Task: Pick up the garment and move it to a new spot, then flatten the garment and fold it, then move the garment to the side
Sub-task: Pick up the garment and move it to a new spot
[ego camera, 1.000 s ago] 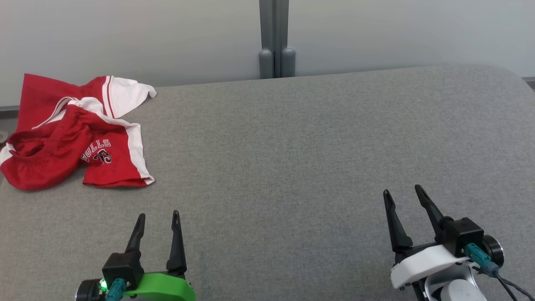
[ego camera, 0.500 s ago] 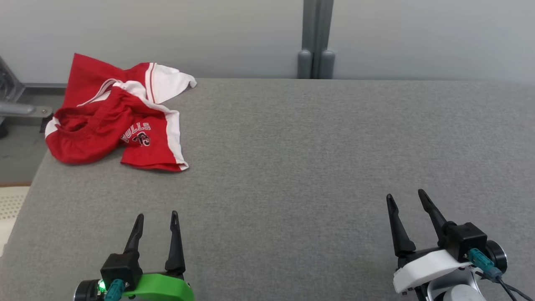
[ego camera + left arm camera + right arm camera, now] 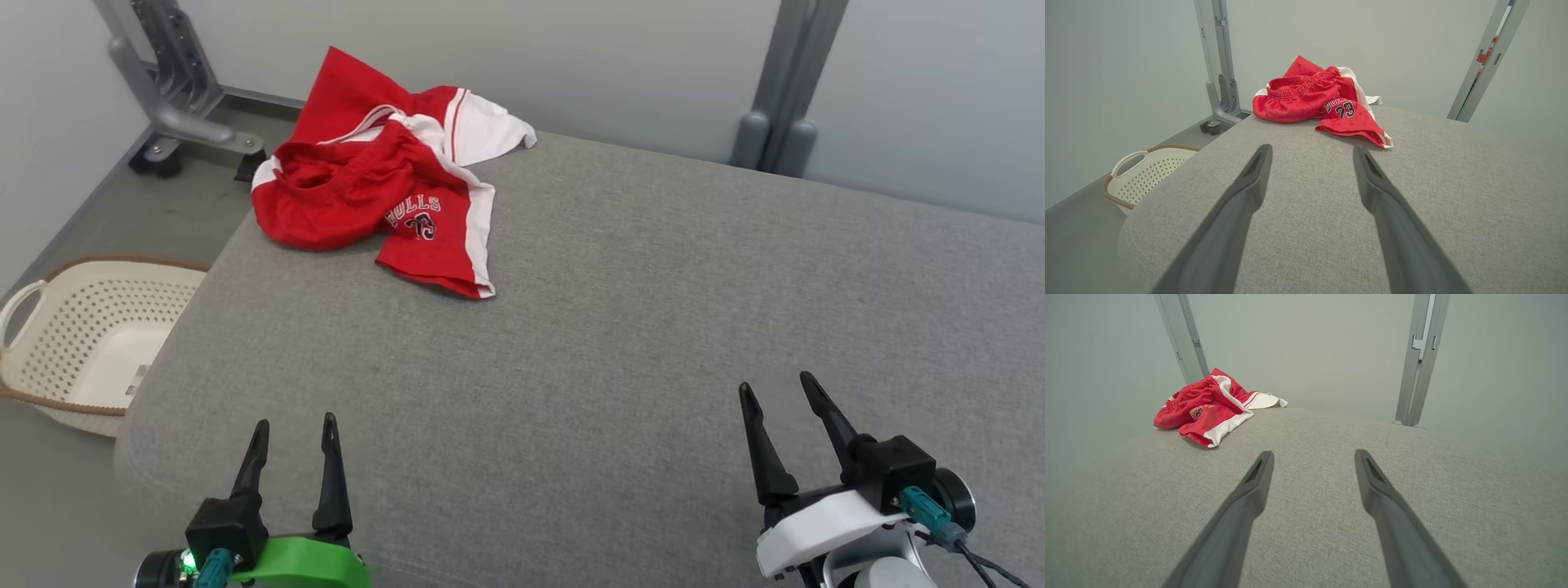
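Note:
The garment [image 3: 384, 188] is a pair of red shorts with white side stripes and a team print, lying crumpled at the far left corner of the grey padded table [image 3: 620, 327]. It also lies ahead in the left wrist view [image 3: 1314, 100] and far left in the right wrist view [image 3: 1208, 408]. My left gripper [image 3: 295, 425] hovers open near the table's front left edge, well short of the garment. At the front right my right gripper [image 3: 775, 385] is open too, with nothing between its fingers.
A cream perforated laundry basket [image 3: 82, 335] stands on the floor left of the table, also in the left wrist view [image 3: 1147, 171]. A grey metal stand [image 3: 175, 106] rises behind the far left corner, and a grey post [image 3: 784, 90] stands against the back wall.
The head camera has turned left, so the whole scene shifts right and the basket and stand come into view. Both grippers stay open; the garment lies as before.

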{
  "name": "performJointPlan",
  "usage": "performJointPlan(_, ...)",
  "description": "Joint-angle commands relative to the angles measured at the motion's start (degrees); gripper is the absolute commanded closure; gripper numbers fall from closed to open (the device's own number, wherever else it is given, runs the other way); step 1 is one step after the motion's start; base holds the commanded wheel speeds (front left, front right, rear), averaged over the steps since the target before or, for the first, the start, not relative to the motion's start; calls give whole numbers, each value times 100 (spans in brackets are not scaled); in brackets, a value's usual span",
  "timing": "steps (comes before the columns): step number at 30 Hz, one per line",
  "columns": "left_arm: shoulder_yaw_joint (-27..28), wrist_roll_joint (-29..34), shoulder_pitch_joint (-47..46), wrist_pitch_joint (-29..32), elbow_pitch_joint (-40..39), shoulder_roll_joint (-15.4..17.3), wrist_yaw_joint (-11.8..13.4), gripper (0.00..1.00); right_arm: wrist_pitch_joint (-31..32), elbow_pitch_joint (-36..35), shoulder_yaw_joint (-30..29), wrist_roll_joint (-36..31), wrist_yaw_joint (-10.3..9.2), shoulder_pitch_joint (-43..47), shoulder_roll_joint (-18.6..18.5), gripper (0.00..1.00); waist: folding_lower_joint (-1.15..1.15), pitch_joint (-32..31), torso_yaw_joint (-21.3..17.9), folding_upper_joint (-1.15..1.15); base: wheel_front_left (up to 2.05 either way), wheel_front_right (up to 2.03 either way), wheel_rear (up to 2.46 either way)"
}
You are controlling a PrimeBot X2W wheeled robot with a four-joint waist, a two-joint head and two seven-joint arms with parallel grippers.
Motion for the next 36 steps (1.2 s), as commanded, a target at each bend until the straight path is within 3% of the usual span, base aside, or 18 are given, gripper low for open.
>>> performJointPlan(1,25,-23,80,-4,-32,28,-1,0,-18,5,1,7,0,-35,-25,0,0,59,374,0,0,0,0)
performJointPlan(9,29,-107,62,-4,-95,28,72,0,-18,-11,38,-99,0,-132,-25,0,0,202,426,0,0,0,0)
performJointPlan(16,340,-233,-98,-4,-246,28,190,0,-18,-149,7,-272,0,-288,-26,0,0,528,114,0,0,0,0)
performJointPlan(19,681,-90,-397,-4,-380,86,92,0,-18,-250,-69,-362,0,-382,-26,0,0,787,-83,0,0,0,0)
performJointPlan(23,1047,139,-1111,-3,-599,435,-72,0,-18,-399,-139,-526,0,-562,-26,0,0,1273,-376,0,0,0,0)
performJointPlan(29,975,441,-2826,132,-203,1244,-504,0,-18,-561,-255,-841,-1,-924,-27,0,0,2083,-765,0,0,0,0)
performJointPlan(33,672,420,-4035,801,392,1606,-782,0,-18,-662,-333,-1116,-1,-1109,-25,0,0,2602,-957,0,0,0,0)
performJointPlan(36,564,110,-4793,1301,945,1667,-881,0,-18,-743,-381,-1261,-1,-1213,-27,0,0,2949,-1068,0,0,0,0)
